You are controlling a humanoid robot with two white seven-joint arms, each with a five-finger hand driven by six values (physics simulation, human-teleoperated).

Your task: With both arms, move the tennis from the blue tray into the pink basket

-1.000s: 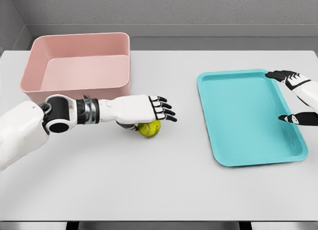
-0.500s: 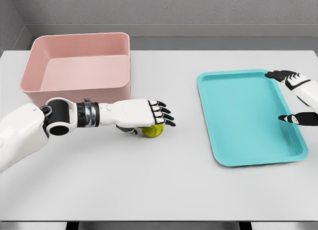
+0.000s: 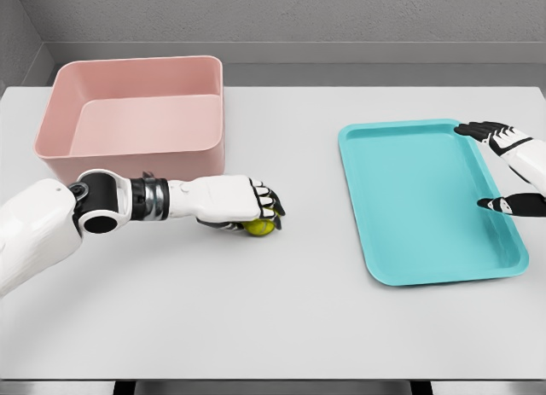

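A yellow-green tennis ball (image 3: 260,228) lies on the white table, just in front of the pink basket (image 3: 60,148). My left hand (image 3: 252,209) covers it from above and from the left, with the fingers curled down around it. Only the ball's lower right part shows under the fingers. The pink basket stands at the back left and holds nothing. The blue tray (image 3: 409,241) lies at the right with nothing in it. My right hand (image 3: 497,166) hovers over the tray's far right edge, fingers spread.
The grey wall runs behind the table. The table's front edge (image 3: 273,380) shows near the bottom of the picture.
My left hand's fingers have curled from stretched out to closed down over the ball. The hand sank slightly and the ball is more covered. The right hand stayed still.
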